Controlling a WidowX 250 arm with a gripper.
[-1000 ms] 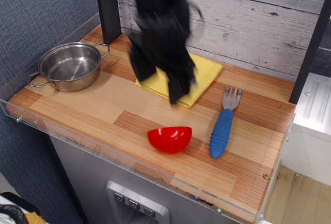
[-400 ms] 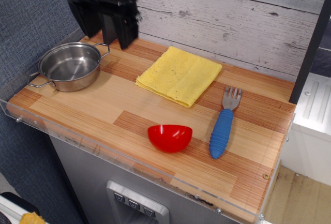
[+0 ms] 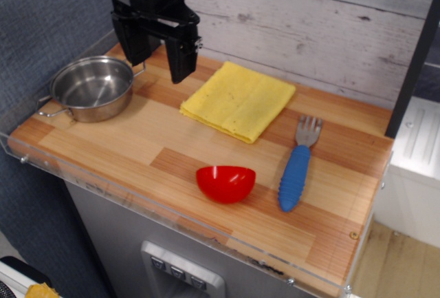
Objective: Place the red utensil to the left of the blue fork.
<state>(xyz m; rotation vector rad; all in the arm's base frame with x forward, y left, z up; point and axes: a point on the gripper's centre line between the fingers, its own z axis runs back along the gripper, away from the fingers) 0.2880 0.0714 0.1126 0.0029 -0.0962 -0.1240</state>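
The red utensil is a small glossy red bowl [image 3: 225,183]. It sits on the wooden table near the front edge, just left of the blue fork [image 3: 297,167]. The fork lies with its ribbed blue handle toward the front and its silver tines toward the back. My black gripper [image 3: 157,60] hangs open and empty at the back left, above the table between the steel pot and the yellow cloth. It is well away from the bowl and the fork.
A steel pot [image 3: 91,88] with two handles stands at the left. A folded yellow cloth [image 3: 238,99] lies at the back centre. A clear acrylic lip [image 3: 137,205] runs along the table's front edge. A grey plank wall is behind.
The gripper has moved from above the yellow cloth up and to the back left, then come down a little near the pot. The bowl, fork, cloth and pot have not moved.
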